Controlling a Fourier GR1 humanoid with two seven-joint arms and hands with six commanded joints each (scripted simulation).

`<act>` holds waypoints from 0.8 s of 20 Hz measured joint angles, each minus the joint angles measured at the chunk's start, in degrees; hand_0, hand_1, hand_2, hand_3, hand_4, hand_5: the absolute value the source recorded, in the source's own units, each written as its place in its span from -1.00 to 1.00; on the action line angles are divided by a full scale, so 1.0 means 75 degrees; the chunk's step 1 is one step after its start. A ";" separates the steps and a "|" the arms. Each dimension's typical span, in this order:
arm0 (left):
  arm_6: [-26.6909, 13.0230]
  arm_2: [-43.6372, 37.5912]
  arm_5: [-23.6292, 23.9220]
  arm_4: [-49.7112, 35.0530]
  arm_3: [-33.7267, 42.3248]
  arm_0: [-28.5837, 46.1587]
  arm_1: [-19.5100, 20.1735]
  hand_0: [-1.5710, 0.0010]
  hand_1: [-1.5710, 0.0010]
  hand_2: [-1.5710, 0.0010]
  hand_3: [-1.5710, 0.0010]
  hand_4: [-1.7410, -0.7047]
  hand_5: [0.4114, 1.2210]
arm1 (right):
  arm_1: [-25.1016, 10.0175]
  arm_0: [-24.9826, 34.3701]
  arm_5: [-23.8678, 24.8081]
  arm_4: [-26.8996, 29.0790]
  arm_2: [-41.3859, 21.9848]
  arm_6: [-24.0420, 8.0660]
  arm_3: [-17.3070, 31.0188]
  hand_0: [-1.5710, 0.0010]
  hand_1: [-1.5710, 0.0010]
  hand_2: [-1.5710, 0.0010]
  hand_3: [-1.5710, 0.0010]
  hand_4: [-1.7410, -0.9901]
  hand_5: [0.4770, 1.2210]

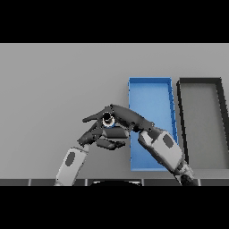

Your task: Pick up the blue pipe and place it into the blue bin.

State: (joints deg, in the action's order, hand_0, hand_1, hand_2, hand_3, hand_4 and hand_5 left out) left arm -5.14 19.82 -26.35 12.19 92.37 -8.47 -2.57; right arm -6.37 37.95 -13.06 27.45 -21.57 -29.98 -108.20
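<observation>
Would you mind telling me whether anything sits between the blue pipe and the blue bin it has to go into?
Nothing visible does. The blue pipe is up in the right hand, just left of the blue bin, with only bare table between them. The left hand sits below the pipe, and the black bin lies to the right of the blue one.

Right robot hand (120,117) grips blue pipe (108,120) (beside blue bin (150,91)).

A: Surface?
B: Grey table (53,80) — plain, flat.
A: What's on it?
B: Blue bin (150,96) under the right hand's wrist; dark bin (201,120) beside it — farther right, apart.
</observation>
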 measured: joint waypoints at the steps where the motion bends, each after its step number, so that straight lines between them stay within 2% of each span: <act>1: 0.0045 0.0010 -0.0043 -0.0023 0.0017 0.0001 0.0017 0.99 0.99 0.99 0.99 0.61 -0.91 | 0.0022 0.0368 0.0204 0.0361 0.0184 -0.0156 -0.0027 -1.00 -1.00 -1.00 -1.00 -1.00 1.00; 3: -0.0018 -0.0052 -0.0081 -0.0104 0.0081 -0.0072 0.0045 0.99 0.99 0.99 0.99 0.61 -0.93 | -0.0217 0.1230 0.0326 0.0982 0.0708 -0.0345 0.0214 -1.00 -1.00 -1.00 -1.00 -1.00 1.00; 5: -0.0050 -0.0031 -0.0088 -0.0098 0.0049 -0.0022 0.0022 1.00 1.00 1.00 1.00 0.61 -0.94 | -0.0482 0.1937 0.0371 0.1520 0.1203 -0.0335 0.0524 -1.00 -1.00 -1.00 -1.00 -1.00 1.00; 7: -0.0215 0.0025 -0.0048 -0.0059 0.0194 0.0020 -0.0006 1.00 1.00 1.00 1.00 0.62 -0.95 | -0.0783 0.2439 0.0799 0.1314 0.1639 -0.0017 0.0761 -1.00 -1.00 -1.00 -1.00 -1.00 1.00; 9: -0.0294 -0.0064 -0.0065 -0.0100 0.0161 -0.0095 0.0028 1.00 1.00 1.00 1.00 0.64 -0.96 | -0.1175 0.2980 0.1171 0.0941 0.1989 -0.0053 0.1261 -1.00 -1.00 -1.00 -1.00 -1.00 1.00; 12: -0.0289 -0.0004 -0.0093 -0.0096 0.0204 0.0110 0.0042 1.00 1.00 1.00 1.00 0.64 -0.99 | -0.1658 0.3081 0.1163 0.0800 0.2480 -0.0062 0.2097 -1.00 -1.00 -1.00 -1.00 -1.00 1.00; 16: -0.0166 -0.0100 -0.0040 -0.0006 0.0172 -0.0055 0.0173 1.00 1.00 1.00 1.00 0.67 -1.00 | -0.2348 0.2540 0.0868 0.0413 0.2922 0.0180 0.2823 -1.00 -1.00 -1.00 -1.00 -1.00 1.00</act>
State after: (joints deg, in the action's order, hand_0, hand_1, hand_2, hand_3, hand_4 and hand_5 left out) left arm -6.39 19.07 -26.64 12.15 93.66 -8.88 -1.27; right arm -23.98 57.00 -6.56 30.55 0.34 -28.63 -87.03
